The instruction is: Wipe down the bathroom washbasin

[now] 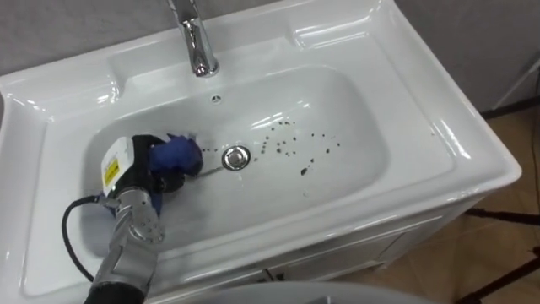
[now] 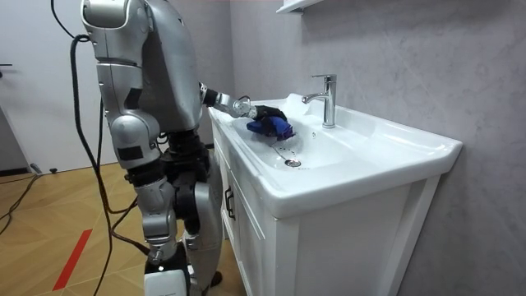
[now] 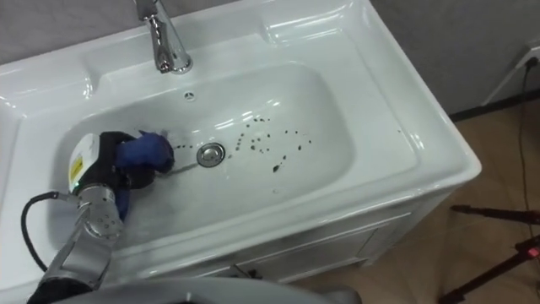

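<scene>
The white basin (image 1: pixel 396 181) has dark specks of dirt (image 1: pixel 291 148) scattered right of its drain (image 1: pixel 237 157). My left hand (image 1: pixel 139 166) reaches in from the lower left and is shut on a blue cloth (image 1: pixel 178 154). The cloth rests on the basin floor just left of the drain, apart from the specks. In the room view I stand at the vanity's front, at the room view's left. My left hand (image 2: pixel 265 112) holds the blue cloth (image 2: pixel 274 127) over the bowl.
A chrome faucet (image 1: pixel 199 44) stands on the basin's back ledge above the drain, with a small overflow hole (image 1: pixel 216 99) below it. The white vanity cabinet (image 2: pixel 345 238) carries the basin. Wooden floor (image 1: pixel 506 253) lies to the right.
</scene>
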Available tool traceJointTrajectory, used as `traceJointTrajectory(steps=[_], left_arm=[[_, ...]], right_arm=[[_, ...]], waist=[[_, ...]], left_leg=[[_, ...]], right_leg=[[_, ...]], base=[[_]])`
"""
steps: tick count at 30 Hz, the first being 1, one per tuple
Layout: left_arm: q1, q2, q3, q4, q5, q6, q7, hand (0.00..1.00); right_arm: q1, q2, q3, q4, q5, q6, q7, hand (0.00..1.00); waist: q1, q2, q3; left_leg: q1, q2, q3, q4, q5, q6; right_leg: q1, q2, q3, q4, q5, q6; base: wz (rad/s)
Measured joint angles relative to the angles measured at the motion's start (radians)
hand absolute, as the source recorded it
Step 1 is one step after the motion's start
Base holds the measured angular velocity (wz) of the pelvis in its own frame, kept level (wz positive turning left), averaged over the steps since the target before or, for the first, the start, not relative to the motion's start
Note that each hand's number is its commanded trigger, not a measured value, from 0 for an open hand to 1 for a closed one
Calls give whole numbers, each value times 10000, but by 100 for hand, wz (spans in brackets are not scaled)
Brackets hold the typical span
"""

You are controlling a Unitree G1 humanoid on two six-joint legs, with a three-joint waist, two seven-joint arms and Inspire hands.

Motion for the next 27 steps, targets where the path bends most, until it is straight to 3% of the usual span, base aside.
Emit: traceJointTrajectory(steps=[5,13,20,27], left_arm=[[-104,33,345,6,20,139,-5,100],[-520,35,496,643,22,392,-4,100],[-1401,35,584,1967,19,552,-29,100],[-1488,40,581,2257,-3,558,-66,100]], right_arm=[[9,16,-377,37,-137,99,14,0],[40,51,-719,-8,-681,218,-234,0],[269,78,-773,-59,-905,214,-492,0],[485,85,-1118,-138,-749,183,-436,0]], waist=[[-185,-57,41],[-463,-13,44],[-503,142,-14],[-971,137,98]], left_leg=[[13,-6,16,-42,-4,4],[28,37,191,-73,-13,-6],[45,167,421,-63,-52,-73],[95,161,522,-52,-53,-73]], right_leg=[[-10,8,80,-18,0,0],[-78,39,161,10,4,-6],[-152,164,380,9,57,-90],[-176,152,463,9,64,-96]], base=[[-4],[-3],[-11],[-3]])
